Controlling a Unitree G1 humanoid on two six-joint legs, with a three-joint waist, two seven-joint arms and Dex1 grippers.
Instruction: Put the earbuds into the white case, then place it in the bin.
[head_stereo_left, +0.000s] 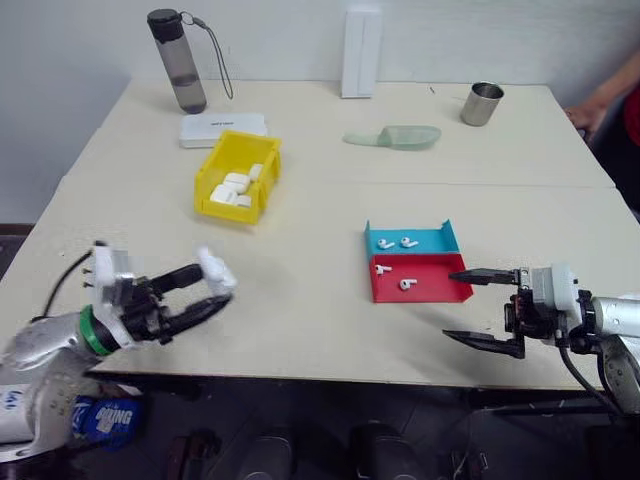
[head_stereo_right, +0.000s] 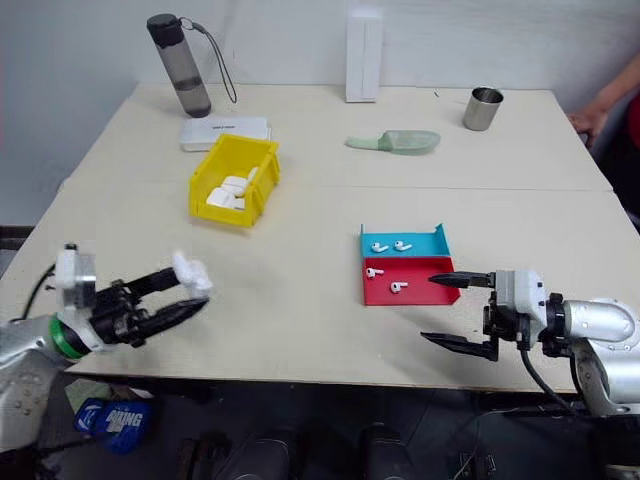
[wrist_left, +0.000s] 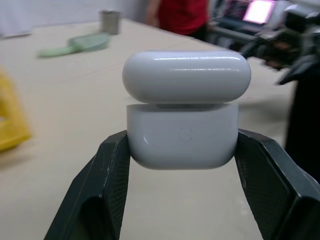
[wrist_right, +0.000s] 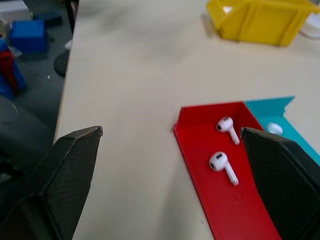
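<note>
My left gripper (head_stereo_left: 205, 287) clamps the white case (wrist_left: 182, 112), lid ajar. My right gripper (head_stereo_left: 478, 308) gapes wide and empty, the earbuds (wrist_right: 224, 167) at its ten o'clock in the tray (head_stereo_left: 432, 288).

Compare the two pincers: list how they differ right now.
The left pincer is shut on the white case, whose lid stands slightly ajar; the right pincer is wide open and empty. The left is held over bare table; the right sits beside the red and blue tray. Both have black fingers.
</note>
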